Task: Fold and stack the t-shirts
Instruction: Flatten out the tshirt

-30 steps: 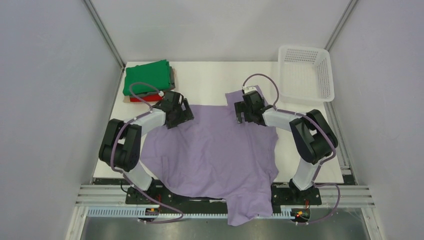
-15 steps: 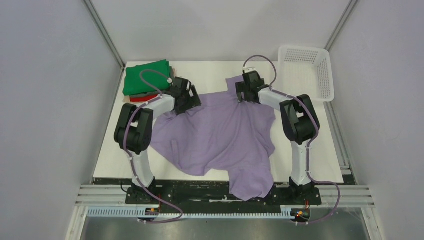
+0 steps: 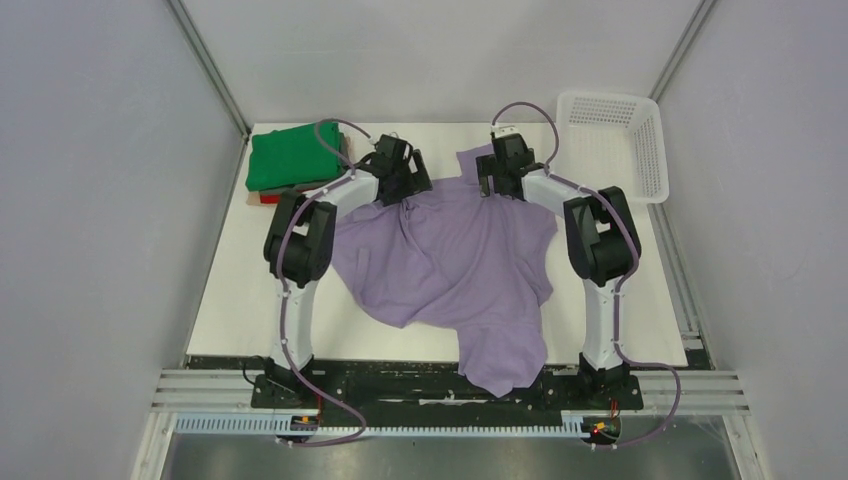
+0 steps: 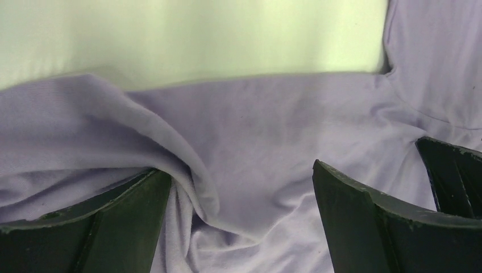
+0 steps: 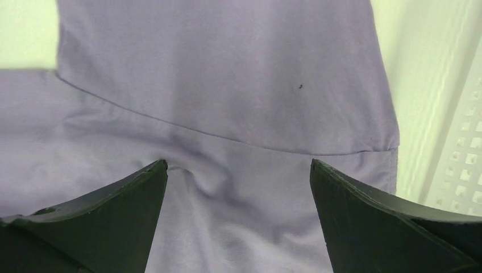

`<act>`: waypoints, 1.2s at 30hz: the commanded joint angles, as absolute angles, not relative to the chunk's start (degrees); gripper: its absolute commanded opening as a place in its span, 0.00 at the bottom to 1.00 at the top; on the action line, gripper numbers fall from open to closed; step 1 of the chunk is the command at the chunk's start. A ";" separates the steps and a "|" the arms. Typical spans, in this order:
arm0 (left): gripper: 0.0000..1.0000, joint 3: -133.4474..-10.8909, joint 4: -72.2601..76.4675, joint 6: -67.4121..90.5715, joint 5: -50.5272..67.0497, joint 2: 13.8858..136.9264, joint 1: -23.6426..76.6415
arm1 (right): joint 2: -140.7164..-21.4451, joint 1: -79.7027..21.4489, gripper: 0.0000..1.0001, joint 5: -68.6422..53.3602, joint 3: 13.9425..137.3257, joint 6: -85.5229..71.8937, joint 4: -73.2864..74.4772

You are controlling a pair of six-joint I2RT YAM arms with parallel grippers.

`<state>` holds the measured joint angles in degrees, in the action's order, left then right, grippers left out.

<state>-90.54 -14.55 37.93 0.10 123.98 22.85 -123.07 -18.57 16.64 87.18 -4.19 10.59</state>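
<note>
Left pincer point(image 4: 239, 169) and right pincer point(image 5: 239, 164), jaws apart, seemingly press lavender t-shirt point(image 3: 452, 268).

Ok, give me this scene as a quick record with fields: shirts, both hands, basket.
lavender t-shirt: unfolded and rumpled on the table, near end draped past the near edge
green t-shirt: folded, on top of a stack at the far left corner
left hand: open, fingers down on the lavender t-shirt's far left part, cloth bunched at one finger
right hand: open, fingers on the cloth by a sleeve seam
basket: white mesh, far right corner
</note>
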 commanded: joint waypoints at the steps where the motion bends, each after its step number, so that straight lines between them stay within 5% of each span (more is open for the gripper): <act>1: 1.00 -92.13 -19.29 40.47 1.26 126.76 24.34 | -115.78 -20.42 0.98 14.58 85.82 -3.35 6.69; 11: 1.00 -80.29 -29.61 37.77 -16.00 105.73 29.14 | -100.47 -26.56 0.98 16.51 65.54 -5.58 2.05; 16: 1.00 -61.56 -22.17 40.32 -10.62 93.37 29.95 | -94.86 -28.94 0.98 14.33 55.48 -8.47 -1.41; 24: 1.00 -55.85 -18.10 40.99 -6.53 94.18 31.11 | -91.32 -30.06 0.98 11.84 46.03 -11.49 -3.96; 36: 1.00 -46.53 -37.17 50.58 -25.62 84.09 30.59 | -93.46 -29.67 0.98 17.02 42.84 -11.51 -4.21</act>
<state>-51.79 -28.67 42.68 -16.86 91.26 30.94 -93.30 -30.00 13.74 43.35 -11.09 -2.66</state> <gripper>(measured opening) 0.994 0.979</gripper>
